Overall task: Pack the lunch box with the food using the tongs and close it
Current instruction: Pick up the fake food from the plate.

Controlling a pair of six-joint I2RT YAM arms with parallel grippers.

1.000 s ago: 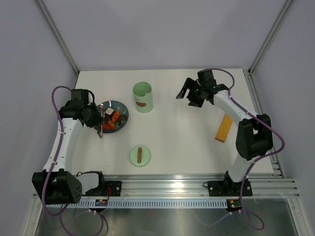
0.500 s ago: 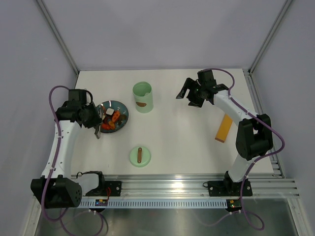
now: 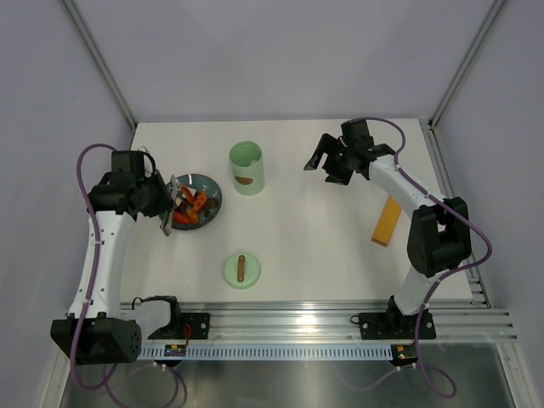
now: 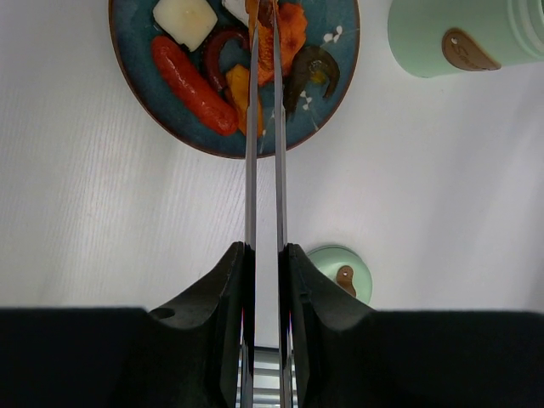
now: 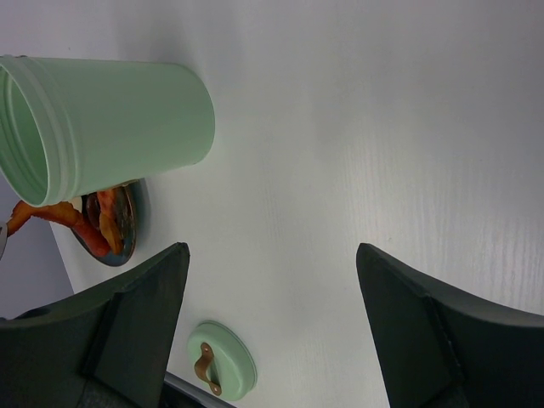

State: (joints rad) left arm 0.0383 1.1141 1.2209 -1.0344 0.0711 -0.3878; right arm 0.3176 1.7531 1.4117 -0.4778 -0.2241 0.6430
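My left gripper (image 3: 160, 206) (image 4: 264, 251) is shut on the silver tongs (image 3: 172, 204) (image 4: 252, 153), pressing their arms nearly parallel. The tong tips reach over the dark blue plate (image 3: 211, 184) (image 4: 144, 76) to an orange piece (image 4: 289, 25) at the frame's top edge. More food (image 3: 194, 204) lies on the plate: a red sausage (image 4: 191, 85) and a white chunk (image 4: 185, 19). The mint-green lunch box (image 3: 246, 168) (image 5: 110, 127) stands open right of the plate. Its lid (image 3: 241, 269) (image 5: 223, 361) lies handle-up near the front. My right gripper (image 3: 327, 167) (image 5: 272, 248) is open and holds nothing, right of the lunch box.
A flat orange-yellow strip (image 3: 387, 221) lies at the right side of the table beside the right arm. Metal frame posts and purple walls close in the back corners. A slotted rail runs along the near edge.
My left arm has drawn back toward the left and the tongs have swung more upright over the plate. The right arm has not moved.
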